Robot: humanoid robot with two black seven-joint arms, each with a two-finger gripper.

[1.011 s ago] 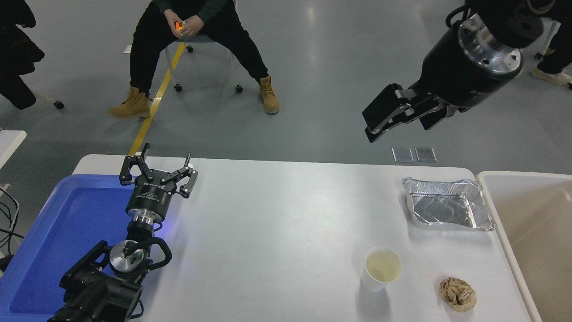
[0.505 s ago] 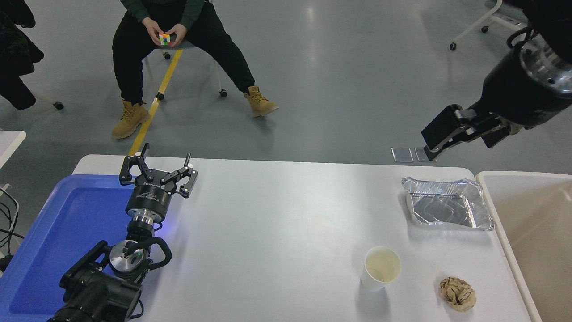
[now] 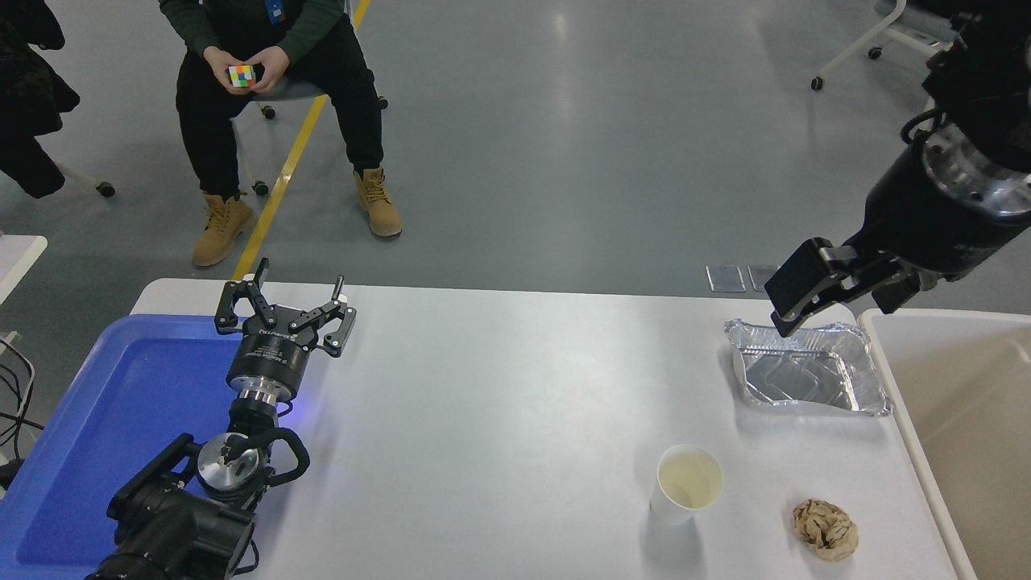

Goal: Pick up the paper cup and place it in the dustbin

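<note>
The paper cup point(image 3: 687, 483) stands upright on the white table point(image 3: 499, 403), front right, with nothing touching it. At the right edge sits the cream dustbin point(image 3: 966, 379), only partly in frame. My right gripper point(image 3: 838, 310) hangs open in the air over the far edge of the foil tray, well behind and above the cup, holding nothing. My left gripper point(image 3: 283, 310) is parked open at the table's far left, beside the blue tray.
A shiny foil tray point(image 3: 805, 377) lies between the cup and the table's far right edge. A crumpled brown paper ball point(image 3: 825, 528) sits right of the cup. A blue tray point(image 3: 121, 419) is at the left. A person point(image 3: 266, 72) sits beyond the table with a colour cube.
My right arm swung from high over the floor to the right and then down toward the foil tray's far edge. The seated person rolled left. Cup and left arm stayed put.
</note>
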